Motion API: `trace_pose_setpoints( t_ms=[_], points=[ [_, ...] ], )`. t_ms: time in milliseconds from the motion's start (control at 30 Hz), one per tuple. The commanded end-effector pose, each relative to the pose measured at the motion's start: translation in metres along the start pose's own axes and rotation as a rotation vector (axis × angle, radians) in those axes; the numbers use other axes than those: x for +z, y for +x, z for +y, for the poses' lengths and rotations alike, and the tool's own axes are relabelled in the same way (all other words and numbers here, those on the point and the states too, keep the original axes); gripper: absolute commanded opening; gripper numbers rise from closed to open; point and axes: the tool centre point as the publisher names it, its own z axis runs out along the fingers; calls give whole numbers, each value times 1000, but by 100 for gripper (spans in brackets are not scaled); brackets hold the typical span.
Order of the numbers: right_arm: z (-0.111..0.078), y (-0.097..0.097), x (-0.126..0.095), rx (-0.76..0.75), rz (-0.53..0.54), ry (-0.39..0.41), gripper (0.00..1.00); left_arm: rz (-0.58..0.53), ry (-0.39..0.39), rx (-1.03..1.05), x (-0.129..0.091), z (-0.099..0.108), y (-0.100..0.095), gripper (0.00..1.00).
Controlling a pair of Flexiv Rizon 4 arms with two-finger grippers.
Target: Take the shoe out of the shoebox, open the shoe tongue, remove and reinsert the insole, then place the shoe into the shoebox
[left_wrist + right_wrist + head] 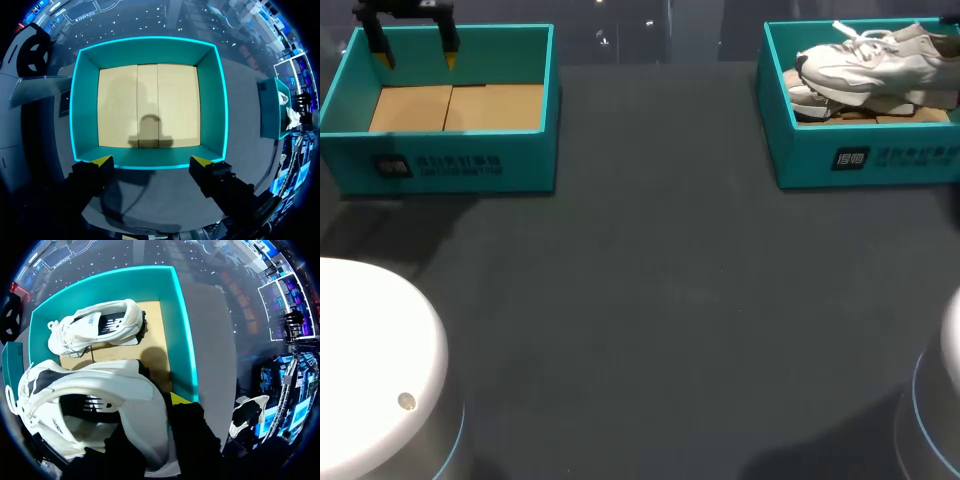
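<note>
Dark grey table (660,300) seen from above, with two open teal boxes at its far side, well apart. At far left, left shoebox (440,160), holding nothing but its bare cardboard floor. Left gripper (417,58) hanging over that box's far wall, yellow-tipped fingers spread wide and touching nothing. From the left wrist, same left shoebox (150,159) straight ahead of the left gripper (151,162), one tip near each of the box's nearer corners and a shadow on the cardboard between them. At far right, right shoebox (860,160) with the white shoe (870,65) showing above its rim, laces up, held up above a second shoe (810,100) underneath. From the right wrist, white shoe (100,390) close up over the right shoebox (177,340), heel wall pinched in the right gripper (156,412), one yellow tip showing just outside the heel and the other finger down inside the opening. Beyond it, second shoe (100,325) standing upright on the cardboard floor.
</note>
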Motion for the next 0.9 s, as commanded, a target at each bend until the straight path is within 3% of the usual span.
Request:
trace_pose_setpoints(
  t_ms=[33, 267, 533, 900],
  points=[
    [-15, 2, -34, 0, -14, -21, 0, 0, 0, 0, 0, 0, 0, 100],
    [-35, 6, -66, 5, -22, -50, 0, 0, 0, 0, 0, 0, 0, 100],
    [-78, 25, -92, -9, -63, -99, 0, 0, 0, 0, 0, 0, 0, 100],
    [-145, 62, -99, -5, -107, -98, 0, 0, 0, 0, 0, 0, 0, 100]
  ],
)
